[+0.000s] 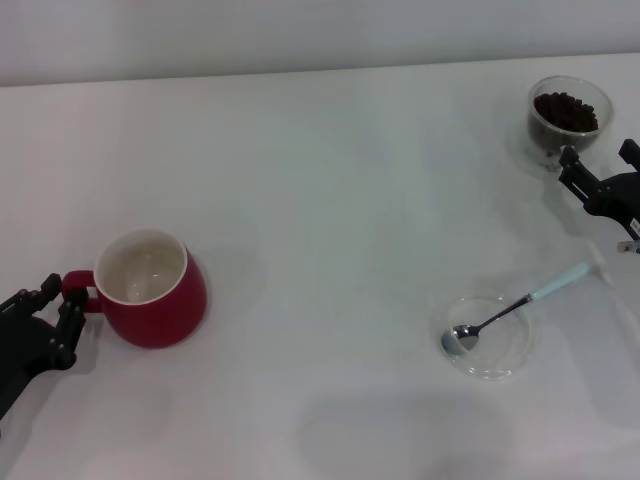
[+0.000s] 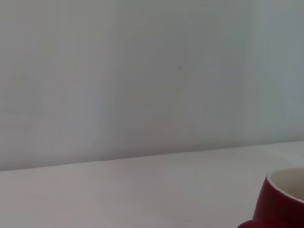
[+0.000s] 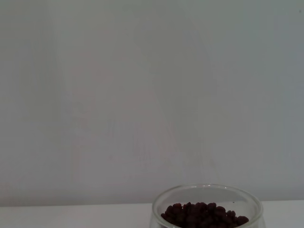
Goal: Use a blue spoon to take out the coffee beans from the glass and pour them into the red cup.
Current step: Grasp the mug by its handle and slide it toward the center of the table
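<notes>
The red cup (image 1: 152, 290) stands at the left, white inside and empty; its edge also shows in the left wrist view (image 2: 280, 204). My left gripper (image 1: 64, 302) is open with its fingertips at the cup's loop handle. The glass (image 1: 568, 122) with coffee beans (image 1: 566, 110) stands at the far right; it also shows in the right wrist view (image 3: 207, 209). My right gripper (image 1: 598, 155) is open just in front of the glass, not touching it. The blue spoon (image 1: 510, 308) lies with its bowl in a shallow clear dish and its pale handle over the rim.
The shallow clear glass dish (image 1: 500, 360) sits at the front right, between my right arm and the table's middle. The white table runs back to a pale wall.
</notes>
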`<action>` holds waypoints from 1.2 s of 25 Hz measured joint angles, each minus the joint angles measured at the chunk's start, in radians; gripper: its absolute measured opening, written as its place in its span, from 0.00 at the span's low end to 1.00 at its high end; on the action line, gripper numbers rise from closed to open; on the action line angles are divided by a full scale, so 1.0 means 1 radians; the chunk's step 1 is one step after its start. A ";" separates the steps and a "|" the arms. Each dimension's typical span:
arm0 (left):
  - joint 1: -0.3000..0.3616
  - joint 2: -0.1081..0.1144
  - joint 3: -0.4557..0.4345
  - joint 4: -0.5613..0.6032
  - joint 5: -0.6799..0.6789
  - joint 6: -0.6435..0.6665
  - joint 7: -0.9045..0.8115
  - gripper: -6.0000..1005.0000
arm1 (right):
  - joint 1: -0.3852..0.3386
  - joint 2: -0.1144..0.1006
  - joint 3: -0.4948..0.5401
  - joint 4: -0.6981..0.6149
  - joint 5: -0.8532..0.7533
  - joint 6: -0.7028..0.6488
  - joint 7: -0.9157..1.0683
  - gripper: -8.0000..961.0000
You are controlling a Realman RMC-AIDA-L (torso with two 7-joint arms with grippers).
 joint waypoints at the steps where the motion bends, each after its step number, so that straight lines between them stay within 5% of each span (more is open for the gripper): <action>1: 0.000 0.000 -0.001 -0.001 0.000 0.000 0.000 0.44 | 0.000 0.000 0.000 0.000 0.000 0.000 0.000 0.91; 4: -0.004 0.000 -0.002 -0.008 -0.002 0.009 0.001 0.26 | 0.000 0.000 0.000 0.000 -0.001 0.000 0.000 0.91; 30: -0.088 0.000 0.001 -0.100 0.067 0.117 0.039 0.25 | 0.005 0.001 0.000 0.001 0.000 0.001 0.000 0.91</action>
